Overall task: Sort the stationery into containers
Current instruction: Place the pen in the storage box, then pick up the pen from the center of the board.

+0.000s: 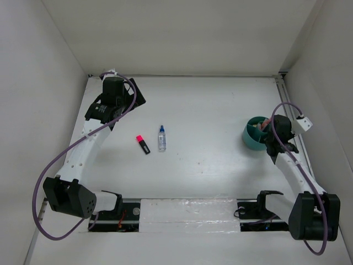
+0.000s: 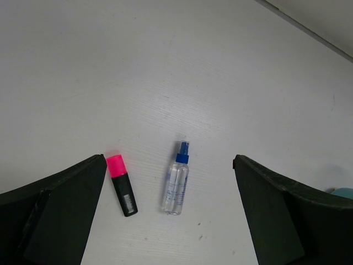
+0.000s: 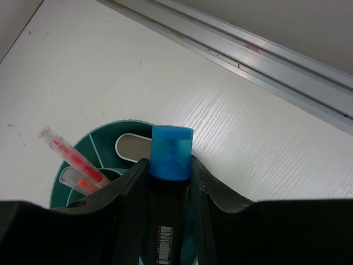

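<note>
Stock of stationery, listed left to right.

1. Left claw (image 2: 169, 161): mine, jaws wide apart, empty, raised above the table (image 1: 209, 110) at its far left, with items 2 and 3 ahead of it.
2. Pink-capped marker (image 1: 143, 144): lies flat on the table, just left of the bottle, not touching it. Likely light, stiff, smooth plastic. I would take hold across the black barrel at mid-length, not on the cap, which might pull off.
3. Bottle (image 1: 161, 138): clear, blue cap, lying on its side. Probably light and slick, and round, so it may roll under a nudge. I would take it across the wide body, squarely and gently.
4. Cup (image 1: 251, 142): teal, divided inside, at the right. Two salmon pens (image 3: 74, 160) lean in one compartment.
5. Right claw (image 3: 170, 165): mine, clamped on the blue-capped marker (image 3: 171, 152), cap up, at the cup's near rim. Its lower end is hidden by my fingers. The rigid barrel should sit firm in the grip.
</note>
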Tool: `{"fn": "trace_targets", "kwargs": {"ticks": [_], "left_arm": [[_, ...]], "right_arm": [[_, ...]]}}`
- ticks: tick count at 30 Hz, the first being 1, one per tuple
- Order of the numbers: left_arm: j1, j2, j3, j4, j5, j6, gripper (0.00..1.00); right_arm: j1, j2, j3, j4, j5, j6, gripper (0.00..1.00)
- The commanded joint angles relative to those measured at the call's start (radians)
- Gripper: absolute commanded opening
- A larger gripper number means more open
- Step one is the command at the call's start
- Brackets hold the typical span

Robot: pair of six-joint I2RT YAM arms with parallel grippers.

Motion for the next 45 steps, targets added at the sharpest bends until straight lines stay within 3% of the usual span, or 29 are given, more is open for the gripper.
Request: {"fn": "trace_targets", "kwargs": {"ticks": [1, 6, 17, 24, 28, 33, 36, 38, 42, 45], "left_arm": [[0.0, -0.04, -0.014, 0.026, -0.01, 0.012, 1.0], [0.0, -0.04, -0.014, 0.026, -0.01, 0.012, 1.0], [0.0, -0.04, -0.014, 0.026, -0.028, 0.012, 1.0], [0.0, -0.019, 0.004, -0.02, -0.108, -0.033, 1.0], [0.0, 0.003, 0.015, -0.053, -0.184, -0.08, 1.0], [0.033, 0.061, 0.063, -0.158, -0.312, -0.177, 1.0], [0.205, 0.093, 0.035, -0.133, -0.162, -0.188, 1.0], [0.251, 0.125, 0.035, -0.133, -0.152, -0.188, 1.0], [0.251, 0.109, 0.064, -0.175, -0.285, -0.24, 1.0], [0.251, 0.064, 0.037, -0.184, -0.347, -0.275, 1.0]], "right_arm": [[0.015, -0.029, 0.017, 0.005, 0.037, 0.016, 0.43], [0.015, -0.038, 0.017, 0.005, 0.037, 0.016, 0.49], [0.044, -0.079, 0.026, -0.015, 0.025, 0.016, 0.5], [0.171, -0.197, 0.117, -0.067, 0.014, -0.016, 0.52], [0.335, -0.178, 0.193, -0.077, -0.033, -0.077, 0.54], [0.691, 0.063, 0.418, -0.086, -0.121, -0.189, 0.56], [0.872, 0.294, 0.608, -0.148, -0.152, -0.265, 0.58], [0.934, 0.436, 0.681, -0.149, -0.225, -0.309, 0.6], [1.037, 0.643, 0.87, -0.123, -0.372, -0.346, 0.66], [1.084, 0.836, 1.089, -0.231, -0.373, -0.375, 0.68]]}}
